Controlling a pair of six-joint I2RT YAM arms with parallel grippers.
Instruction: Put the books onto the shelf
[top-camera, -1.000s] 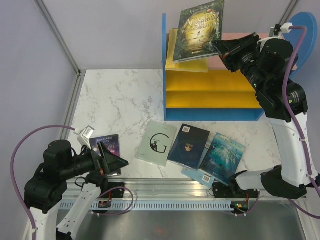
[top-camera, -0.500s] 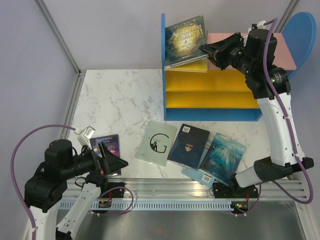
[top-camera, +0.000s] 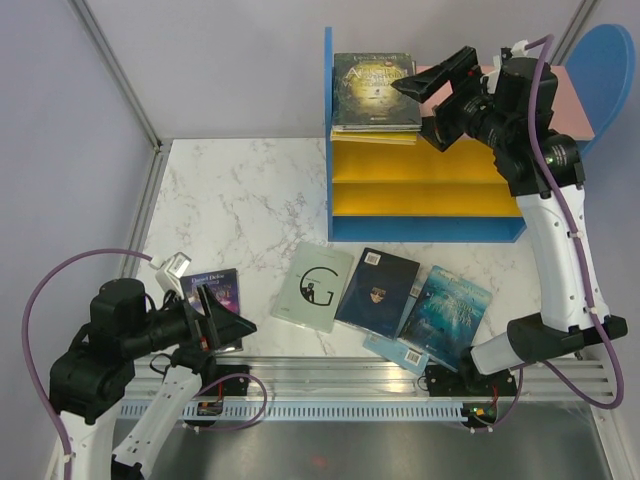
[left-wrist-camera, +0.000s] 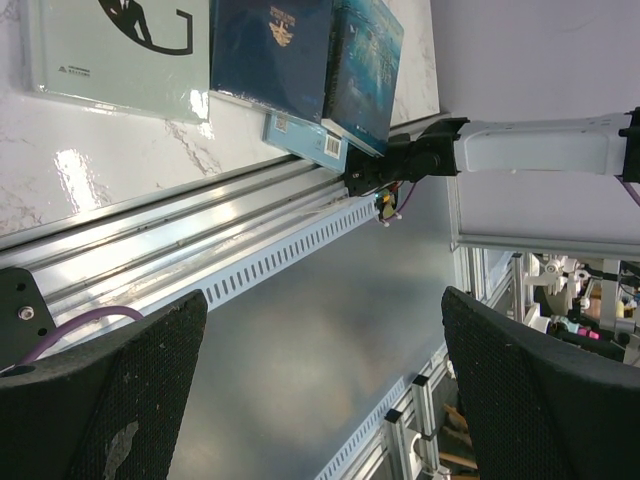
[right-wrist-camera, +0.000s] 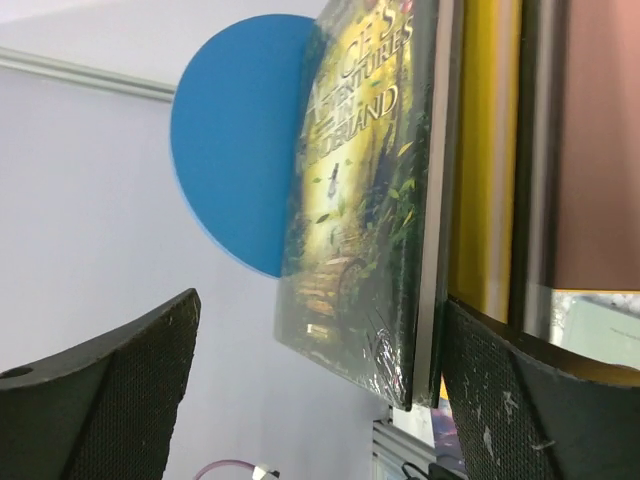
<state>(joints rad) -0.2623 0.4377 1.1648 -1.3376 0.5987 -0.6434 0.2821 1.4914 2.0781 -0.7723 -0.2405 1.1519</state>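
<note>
1. Placement: green book now lies flat on the left end of the shelf top board, stacked on yellow book; a second ago it was tilted and held aloft.
2. Right gripper: released, jaws wide, just right of the green book; previously clenched on it.
3. Left gripper: open, empty, well in front of the shelf; unchanged.
4. Judgement: this book is delivered; others remain in front of the shelf.

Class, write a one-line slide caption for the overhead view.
Right gripper, fingers open, beside the green book stacked on a yellow book atop the shelf; more books lie on the table.
</note>
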